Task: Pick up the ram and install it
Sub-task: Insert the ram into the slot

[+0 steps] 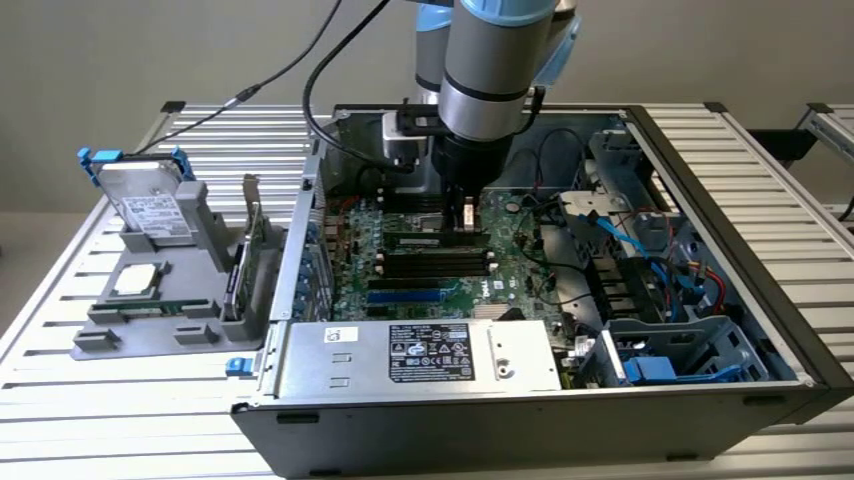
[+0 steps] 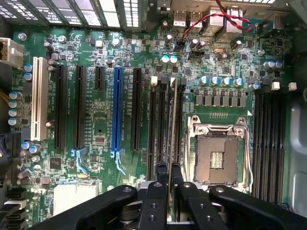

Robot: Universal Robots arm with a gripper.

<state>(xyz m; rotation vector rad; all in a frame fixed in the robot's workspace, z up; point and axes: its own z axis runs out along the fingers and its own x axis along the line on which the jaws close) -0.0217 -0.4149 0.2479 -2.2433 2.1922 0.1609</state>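
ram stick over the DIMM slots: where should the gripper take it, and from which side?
Pinch the ram across its two flat faces near the upper long edge, coming straight down from above. It is a thin board standing on edge, in line with the memory slots, so the top edge looks like the only free place to grip. The gripper holds it that way.

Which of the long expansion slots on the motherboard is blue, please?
The blue slot, with black slots on both sides. The only other coloured one is the white slot near the board's edge.
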